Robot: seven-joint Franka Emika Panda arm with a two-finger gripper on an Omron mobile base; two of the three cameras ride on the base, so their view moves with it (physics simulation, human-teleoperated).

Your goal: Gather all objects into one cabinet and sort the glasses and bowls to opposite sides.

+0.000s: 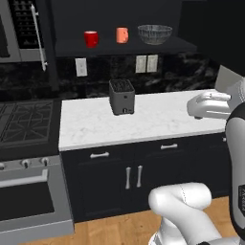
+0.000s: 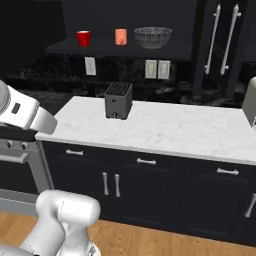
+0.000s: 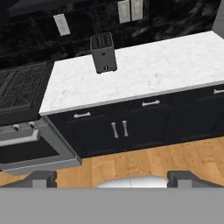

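Observation:
A black upper cabinet [image 1: 67, 48] stands open above the counter. On its shelf [image 2: 100, 48] stand, left to right, a red mug [image 1: 91, 38] [image 2: 83, 38], an orange mug [image 1: 122, 35] [image 2: 120, 36] and a wide see-through bowl [image 1: 154, 33] [image 2: 152, 37], each apart from the others. In the hand view my gripper [image 3: 114, 178] is open, its fingertips [image 3: 41, 178] spread wide with nothing between them. It hangs well back from the counter, over the wood floor, aimed at the lower cabinets.
A dark toaster [image 1: 121, 97] [image 2: 118, 100] [image 3: 103, 53] stands on the white marble counter [image 1: 158, 119]. A stove [image 1: 24, 124] with its oven sits to the left. A door with a long silver handle [image 1: 39, 37] juts out at upper left. Tall handled doors [image 2: 223, 35] rise on the right.

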